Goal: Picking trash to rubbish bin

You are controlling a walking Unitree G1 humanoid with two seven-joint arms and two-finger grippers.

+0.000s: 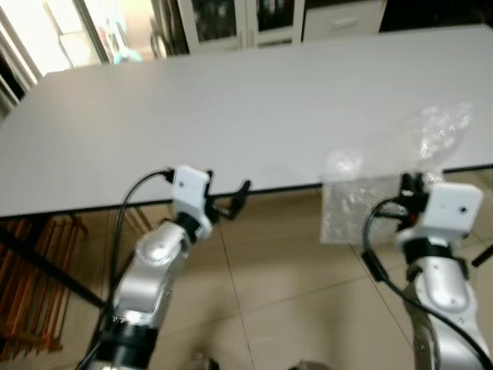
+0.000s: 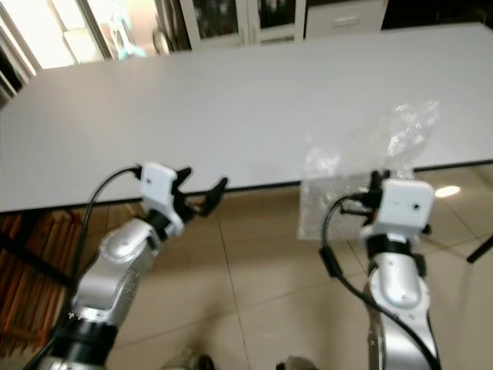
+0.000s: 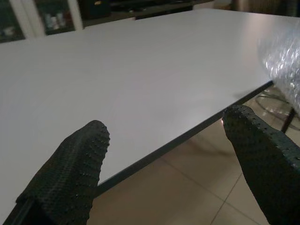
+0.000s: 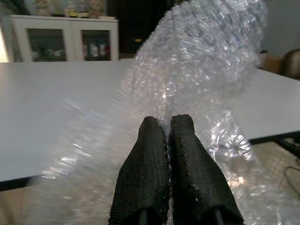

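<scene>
The right gripper has its two black fingers pressed tight together w/ the clear, crinkly sheet of bubble wrap pinched between them. The wrap is long top to bottom: its upper end is held up in the air above the near edge of the big white flat table, and the rest hangs down below the gripper toward the floor. The top part leans a bit toward the robot's right. In the right wrist view the wrap rises up past the fingertips and spreads out on both sides.

The right silver arm comes up from below, wrist w/ white camera box on top, fingers pointing at the table edge.

The left gripper is wide open, holding nothing. Its fingers sit just at the table's near edge, well apart from the wrap. The left silver arm is bent and reaches up & fwd.

Under the table is a beige tile floor. A wooden slatted rack stands on the robot's left. White cabinets w/ glass doors stand behind the table.
</scene>
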